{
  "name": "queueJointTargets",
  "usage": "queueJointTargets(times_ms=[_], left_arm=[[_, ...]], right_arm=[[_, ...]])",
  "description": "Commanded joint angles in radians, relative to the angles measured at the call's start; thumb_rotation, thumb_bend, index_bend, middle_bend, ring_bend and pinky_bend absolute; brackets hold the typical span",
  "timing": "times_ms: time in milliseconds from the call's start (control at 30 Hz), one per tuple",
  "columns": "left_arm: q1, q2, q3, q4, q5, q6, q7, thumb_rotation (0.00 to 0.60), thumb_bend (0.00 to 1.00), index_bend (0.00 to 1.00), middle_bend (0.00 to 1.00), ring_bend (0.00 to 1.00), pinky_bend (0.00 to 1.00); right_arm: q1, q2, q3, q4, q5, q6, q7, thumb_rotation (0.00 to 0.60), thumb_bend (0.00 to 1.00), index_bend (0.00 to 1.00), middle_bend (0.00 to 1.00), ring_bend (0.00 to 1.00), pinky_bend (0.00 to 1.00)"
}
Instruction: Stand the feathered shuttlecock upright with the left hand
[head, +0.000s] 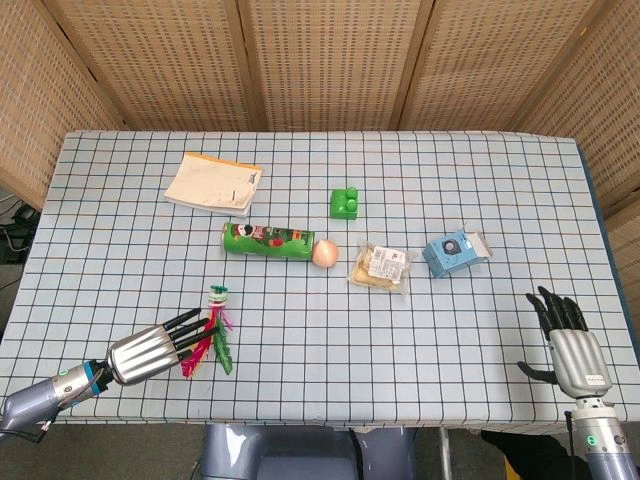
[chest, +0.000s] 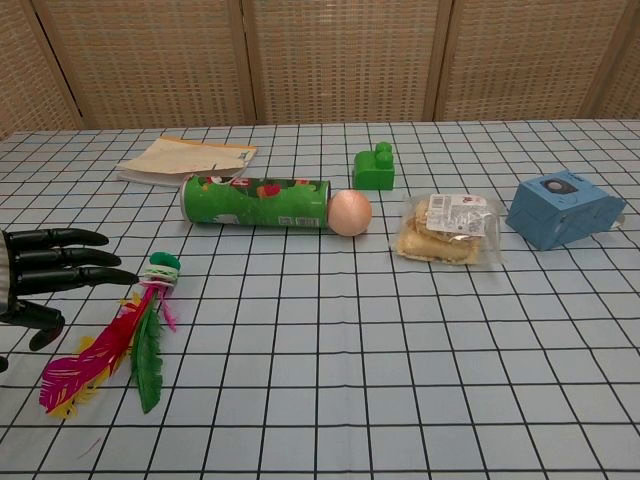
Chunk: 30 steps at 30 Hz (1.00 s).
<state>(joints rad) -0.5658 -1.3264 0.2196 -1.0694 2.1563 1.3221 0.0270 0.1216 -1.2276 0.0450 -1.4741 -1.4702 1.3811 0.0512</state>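
Note:
The feathered shuttlecock lies flat on the checked tablecloth, its green and white base pointing away and its pink and green feathers toward the near edge. My left hand hovers low just left of it, fingers stretched out and apart toward the base, holding nothing. In the head view the left hand overlaps the pink feathers. My right hand stays at the near right edge, fingers spread, holding nothing.
A green tube can lies on its side with an egg at its right end. Behind sit a notebook and a green block. A snack packet and a blue box lie to the right.

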Motion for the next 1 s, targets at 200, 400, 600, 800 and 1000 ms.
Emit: queueJointTargets(times_ms=[200, 400, 600, 800, 1000], left_arm=[[-0.012, -0.027, 0.016, 0.025, -0.009, -0.018, 0.013, 0.600, 0.24, 0.51, 0.00, 0.00, 0.00], [-0.016, -0.059, 0.020, 0.038, -0.030, -0.037, 0.011, 0.600, 0.24, 0.51, 0.00, 0.00, 0.00], [-0.025, -0.097, 0.037, 0.047, -0.034, -0.058, 0.023, 0.600, 0.25, 0.49, 0.00, 0.00, 0.00], [-0.029, -0.120, 0.041, 0.055, -0.047, -0.060, 0.030, 0.600, 0.25, 0.48, 0.00, 0.00, 0.00], [-0.026, -0.136, 0.050, 0.061, -0.058, -0.059, 0.032, 0.600, 0.30, 0.51, 0.00, 0.00, 0.00]], right_arm=[[-0.001, 0.004, 0.003, -0.002, 0.002, 0.002, 0.011, 0.600, 0.01, 0.02, 0.00, 0.00, 0.00], [-0.002, 0.008, 0.003, -0.004, 0.001, 0.003, 0.017, 0.600, 0.01, 0.02, 0.00, 0.00, 0.00], [-0.001, 0.009, 0.004, -0.005, 0.004, -0.002, 0.021, 0.600, 0.01, 0.02, 0.00, 0.00, 0.00], [-0.001, 0.011, 0.005, -0.008, 0.006, -0.003, 0.024, 0.600, 0.01, 0.03, 0.00, 0.00, 0.00], [-0.002, 0.012, 0.006, -0.010, 0.006, 0.000, 0.024, 0.600, 0.01, 0.03, 0.00, 0.00, 0.00]])
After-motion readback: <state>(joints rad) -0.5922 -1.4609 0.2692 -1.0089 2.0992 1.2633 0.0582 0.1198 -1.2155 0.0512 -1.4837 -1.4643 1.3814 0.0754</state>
